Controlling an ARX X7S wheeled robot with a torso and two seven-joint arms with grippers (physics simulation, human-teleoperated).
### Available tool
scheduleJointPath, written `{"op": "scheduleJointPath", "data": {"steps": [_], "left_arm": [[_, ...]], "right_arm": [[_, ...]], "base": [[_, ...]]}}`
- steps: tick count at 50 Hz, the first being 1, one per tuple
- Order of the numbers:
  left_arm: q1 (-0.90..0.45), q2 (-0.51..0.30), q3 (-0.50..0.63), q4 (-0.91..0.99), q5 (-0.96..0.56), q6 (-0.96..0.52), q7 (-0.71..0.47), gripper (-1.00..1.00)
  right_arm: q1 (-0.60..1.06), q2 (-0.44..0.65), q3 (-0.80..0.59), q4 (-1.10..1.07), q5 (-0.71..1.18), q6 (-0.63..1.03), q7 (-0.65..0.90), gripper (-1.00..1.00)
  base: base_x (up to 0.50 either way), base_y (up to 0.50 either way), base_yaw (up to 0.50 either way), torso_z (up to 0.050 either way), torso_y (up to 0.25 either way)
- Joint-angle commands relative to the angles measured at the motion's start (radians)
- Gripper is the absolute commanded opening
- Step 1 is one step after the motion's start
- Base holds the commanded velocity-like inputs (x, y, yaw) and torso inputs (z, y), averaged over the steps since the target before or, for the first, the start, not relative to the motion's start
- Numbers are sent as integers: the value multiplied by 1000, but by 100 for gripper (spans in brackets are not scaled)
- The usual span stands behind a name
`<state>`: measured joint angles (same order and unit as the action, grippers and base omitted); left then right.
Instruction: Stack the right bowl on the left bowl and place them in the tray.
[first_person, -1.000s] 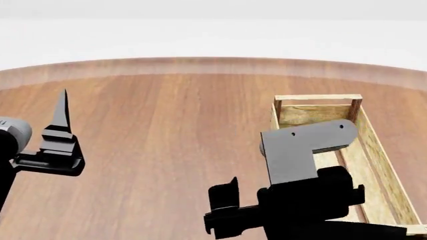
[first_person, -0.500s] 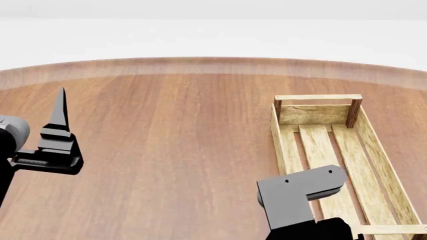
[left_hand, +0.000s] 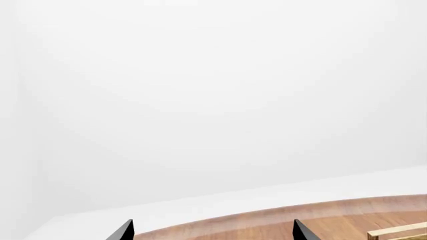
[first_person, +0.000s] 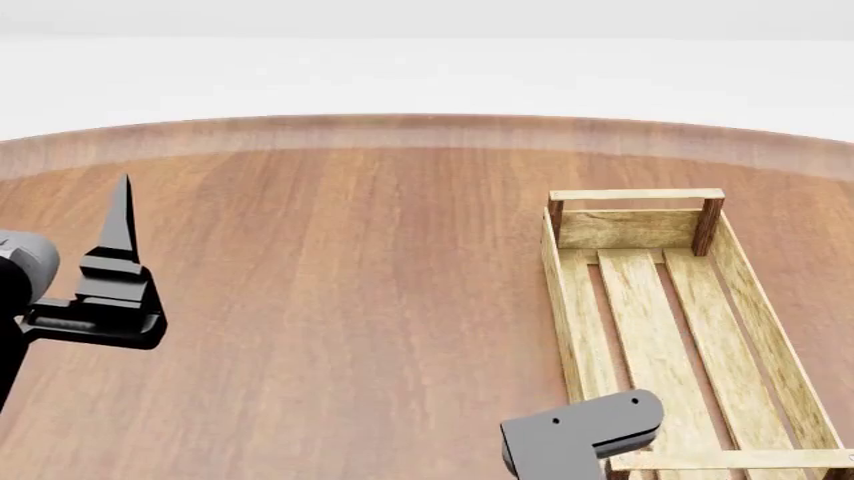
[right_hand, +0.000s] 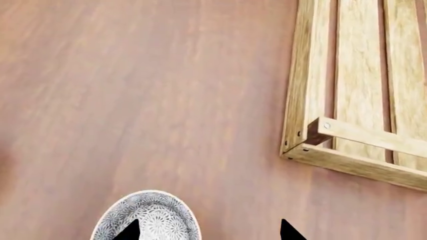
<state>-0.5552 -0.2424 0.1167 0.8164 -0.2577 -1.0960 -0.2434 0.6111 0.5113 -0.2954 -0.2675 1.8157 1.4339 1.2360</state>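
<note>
One bowl (right_hand: 151, 212), grey-white with fine speckles, rests on the wooden table in the right wrist view, cut off at the frame edge. I cannot tell which bowl it is, and no bowl appears in the head view. My right gripper (right_hand: 209, 233) hangs open above the table, one fingertip (right_hand: 129, 231) over the bowl and the other over bare wood. The tray (first_person: 566, 300), a long light-wood crate, lies empty at the right. My left gripper (left_hand: 212, 234) is open, raised at the far left and pointing away over the table's far edge.
The round wooden table (first_person: 334, 280) ends in a curved far edge with white floor beyond. A grey link of my right arm (first_person: 577, 438) sticks up at the tray's near end. The tray's near corner post (right_hand: 315, 131) stands close beside my right gripper.
My right arm has pulled back and down toward the bottom of the head view, uncovering the tray's slatted bottom. The left gripper has stayed almost still.
</note>
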Motion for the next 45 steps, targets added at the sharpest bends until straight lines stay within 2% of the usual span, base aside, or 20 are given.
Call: {"op": "scheduleJointPath", "data": {"steps": [1, 45], "left_arm": [[-4, 13, -18, 1, 8, -11, 17, 100], [2, 1, -8, -12, -11, 7, 1, 100]], "right_arm": [[-30, -10, 0, 4, -68, 7, -91, 100], [-64, -10, -150, 175, -421, -117, -475, 100]], "base": [[0, 0, 0, 0, 0], [0, 0, 0, 0, 0]]}}
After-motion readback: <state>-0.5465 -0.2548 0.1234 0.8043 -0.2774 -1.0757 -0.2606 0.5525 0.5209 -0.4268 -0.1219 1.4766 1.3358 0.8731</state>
